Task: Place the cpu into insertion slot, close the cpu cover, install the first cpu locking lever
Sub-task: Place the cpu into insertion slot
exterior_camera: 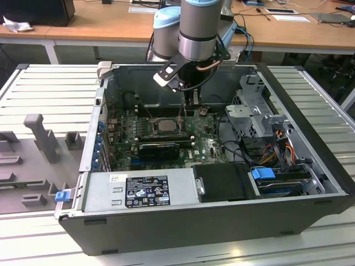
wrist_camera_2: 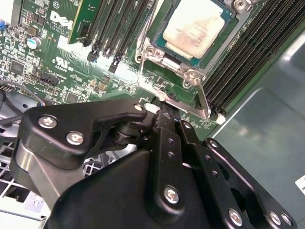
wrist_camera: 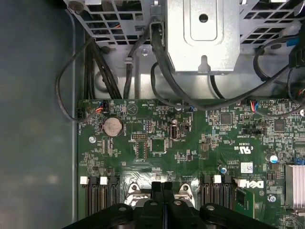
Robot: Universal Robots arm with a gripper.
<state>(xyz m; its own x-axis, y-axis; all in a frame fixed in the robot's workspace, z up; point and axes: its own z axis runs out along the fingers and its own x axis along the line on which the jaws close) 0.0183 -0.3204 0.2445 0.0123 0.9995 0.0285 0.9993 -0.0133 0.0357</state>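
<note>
Second wrist view: the black end effector point(wrist_camera_2: 167, 116) looms in the foreground, clenched, its two fingers pressed together at the near edge of the socket point(wrist_camera_2: 174, 62). Whether anything thin is pinched between them cannot be told. Just beside the fingertips the slim silver frame of the raised cover stands at the socket's side. The cover stands open, and the chip point(wrist_camera_2: 198, 24) lies uncovered, pale face up, seated in the socket on the green board point(wrist_camera_2: 57, 52). Long black memory slots point(wrist_camera_2: 252, 57) run on both sides of the socket. In the first wrist view the closed fingers meet over the board, with a round coin battery point(wrist_camera: 112, 126) farther on and black cables point(wrist_camera: 155, 52) looping to a metal drive cage point(wrist_camera: 202, 33) beyond. In the exterior view an open computer case point(exterior_camera: 183, 227) lies on a slatted metal desk point(exterior_camera: 50, 83), with a silver power supply point(exterior_camera: 138, 191) along its near wall and the board and socket at mid-case. The arm point(exterior_camera: 197, 27) reaches down to the socket from above. Grey moulded blocks point(exterior_camera: 39, 133) stand on the desk toward the exterior view's left, well apart from the case. Wooden desks point(exterior_camera: 100, 22) line the background.
</note>
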